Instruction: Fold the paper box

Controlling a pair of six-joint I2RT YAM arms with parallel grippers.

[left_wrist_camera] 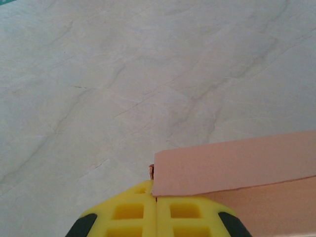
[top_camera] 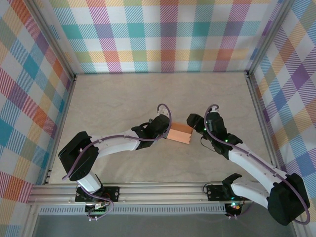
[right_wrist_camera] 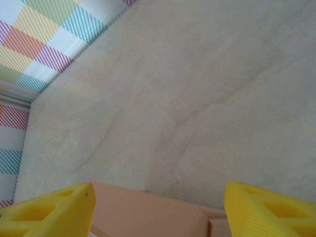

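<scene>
The paper box (top_camera: pixel 178 134) is a small salmon-orange card box on the pale table between the two arms. My left gripper (top_camera: pixel 166 132) is at its left end. In the left wrist view the yellow fingers (left_wrist_camera: pixel 129 212) are pressed together, with a thin card edge of the paper box (left_wrist_camera: pixel 232 163) pinched in the seam of the left gripper (left_wrist_camera: pixel 156 197). My right gripper (top_camera: pixel 191 122) is at the box's right end. In the right wrist view its yellow fingers (right_wrist_camera: pixel 54 210) stand wide apart, and the paper box (right_wrist_camera: pixel 148 212) lies low between them under the right gripper (right_wrist_camera: pixel 159 193).
Plaid walls (top_camera: pixel 168 34) and aluminium rails (top_camera: pixel 148 192) enclose the marbled table (top_camera: pixel 148 94). Bare tabletop stretches beyond the box toward the back wall and to both sides.
</scene>
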